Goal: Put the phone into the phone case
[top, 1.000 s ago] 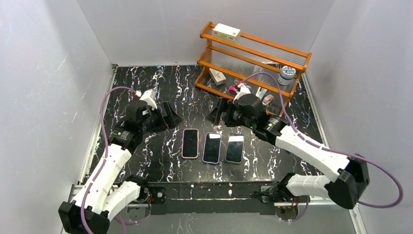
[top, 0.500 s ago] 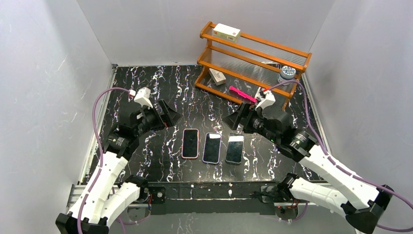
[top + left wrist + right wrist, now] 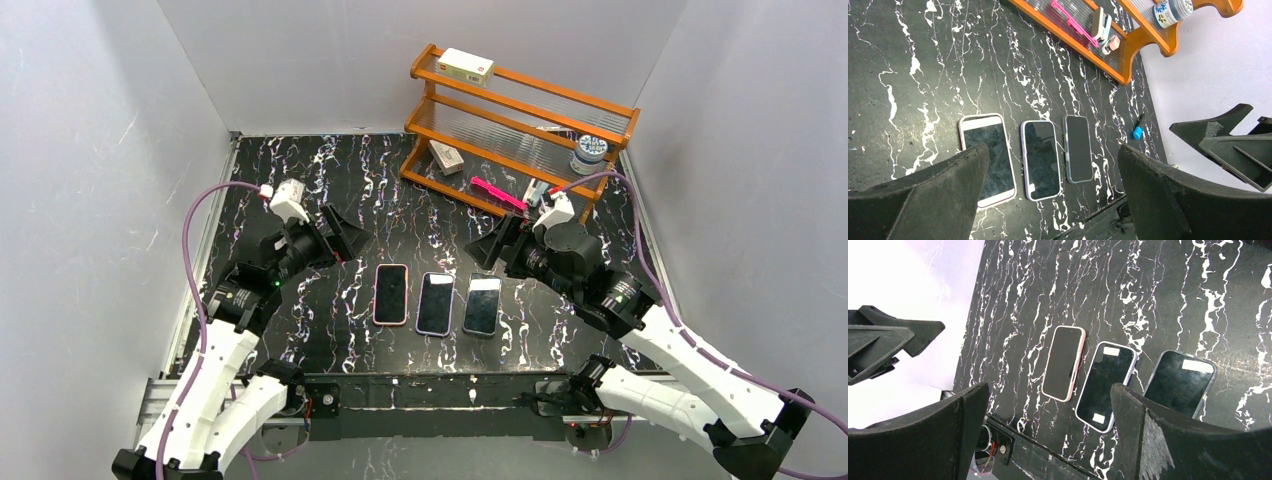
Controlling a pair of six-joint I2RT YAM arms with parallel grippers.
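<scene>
Three phones lie face up in a row at the near middle of the black marbled table. The left one is pink-rimmed (image 3: 390, 294) (image 3: 987, 159) (image 3: 1064, 363), the middle one lilac-rimmed (image 3: 435, 303) (image 3: 1041, 159) (image 3: 1106, 386), the right one clear-rimmed (image 3: 482, 305) (image 3: 1078, 148) (image 3: 1180, 382). None of them is an empty phone case. My left gripper (image 3: 345, 238) (image 3: 1053, 150) hangs open behind and left of the row. My right gripper (image 3: 490, 248) (image 3: 1049, 387) hangs open behind the right phone. Neither touches anything.
An orange rack (image 3: 520, 100) stands at the back right with a white box (image 3: 466, 65) on top, a jar (image 3: 590, 153), a pink item (image 3: 497, 193) and a small box (image 3: 446, 156). A small blue object (image 3: 1137, 132) lies near the table's right edge. Grey walls enclose the table.
The right arm has shifted a little to the right, bringing its gripper behind the right phone. The left gripper has shifted slightly. The phones have not moved.
</scene>
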